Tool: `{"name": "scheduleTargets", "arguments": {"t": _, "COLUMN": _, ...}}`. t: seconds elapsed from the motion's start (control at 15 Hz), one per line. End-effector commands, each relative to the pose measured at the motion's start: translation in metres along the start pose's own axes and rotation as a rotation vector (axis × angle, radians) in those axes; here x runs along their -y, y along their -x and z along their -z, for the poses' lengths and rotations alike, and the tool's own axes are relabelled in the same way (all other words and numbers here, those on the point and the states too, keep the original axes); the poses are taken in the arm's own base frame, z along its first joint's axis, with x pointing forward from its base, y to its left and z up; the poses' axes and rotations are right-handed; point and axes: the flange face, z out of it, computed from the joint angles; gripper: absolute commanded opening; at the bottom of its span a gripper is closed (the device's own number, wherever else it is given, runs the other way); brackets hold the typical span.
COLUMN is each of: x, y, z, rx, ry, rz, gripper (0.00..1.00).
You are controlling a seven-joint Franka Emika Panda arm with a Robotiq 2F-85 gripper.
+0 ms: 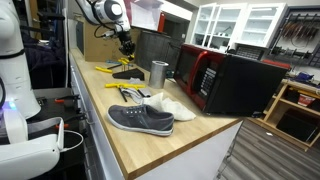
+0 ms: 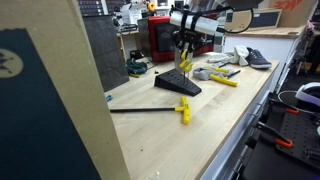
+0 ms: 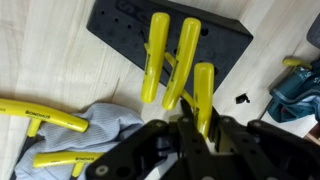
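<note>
In the wrist view my gripper [image 3: 200, 128] is shut on a yellow tool handle [image 3: 203, 92], pinched between both fingers. Two more yellow handles [image 3: 168, 58] stand just beyond it, over a black tool block [image 3: 120, 22] with holes in its top. In both exterior views the gripper [image 1: 126, 45] [image 2: 186, 50] hangs at a tilt over the black block [image 2: 180, 86] on the wooden bench, with the yellow handle [image 2: 186, 65] sticking out below it. I cannot see whether the tool's tip sits in a hole.
Yellow-handled tools [image 3: 40, 118] lie on a blue-grey cloth [image 3: 108, 125] beside the block. A metal cup [image 1: 158, 72], a grey shoe [image 1: 140, 118] and a red and black box [image 1: 225, 80] sit further along the bench. A yellow tool with a black rod [image 2: 184, 109] lies near the edge.
</note>
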Motion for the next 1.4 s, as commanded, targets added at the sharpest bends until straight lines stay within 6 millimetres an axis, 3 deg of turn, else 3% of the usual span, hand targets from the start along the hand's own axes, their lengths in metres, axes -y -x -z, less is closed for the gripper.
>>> {"name": "scheduleTargets", "arguments": {"t": 0.0, "x": -0.004, "y": 0.003, "z": 0.003, "rx": 0.011, "ry": -0.019, "rz": -0.079, "gripper": 0.04}}
{"name": "scheduleTargets", "arguments": {"t": 0.4, "x": -0.002, "y": -0.005, "z": 0.003, "rx": 0.002, "ry": -0.035, "rz": -0.122, "gripper": 0.04}}
{"name": "scheduleTargets", "arguments": {"t": 0.8, "x": 0.003, "y": 0.000, "z": 0.000, "rx": 0.014, "ry": -0.051, "rz": -0.120, "gripper": 0.04}}
{"name": "scheduleTargets", "arguments": {"t": 1.33, "x": 0.006, "y": 0.001, "z": -0.015, "rx": 0.046, "ry": -0.076, "rz": -0.137, "gripper": 0.04}}
